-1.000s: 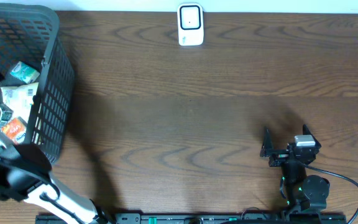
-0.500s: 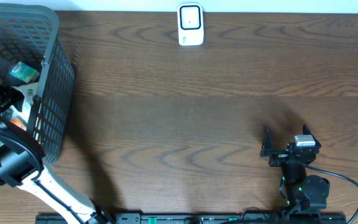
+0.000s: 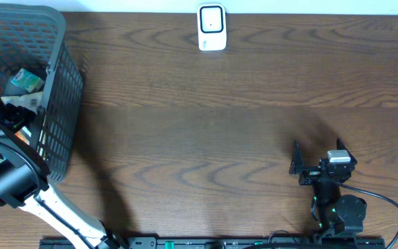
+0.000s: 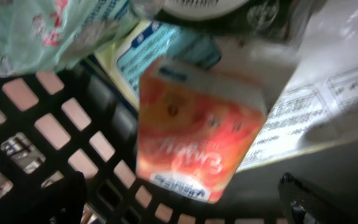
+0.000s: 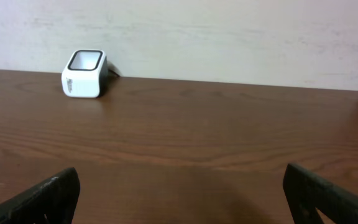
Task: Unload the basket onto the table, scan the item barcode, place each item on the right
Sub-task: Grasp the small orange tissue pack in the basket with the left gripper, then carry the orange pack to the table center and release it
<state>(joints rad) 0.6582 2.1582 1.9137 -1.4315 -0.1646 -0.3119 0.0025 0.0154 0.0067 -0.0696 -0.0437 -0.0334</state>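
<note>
My left gripper hangs wide open and empty inside the basket, far left, poised over the orange carton for a pickup. My right gripper rests open and empty, near right, facing the scanner.

You can't read the print on the orange carton in the left wrist view: it is blurred, and the packets beyond it run off the top edge. From overhead, the basket is cut by the left edge, and its wall and the left arm hide most of its contents. The right gripper's fingers are cropped by the bottom edge. The scanner window is easy to make out.
</note>
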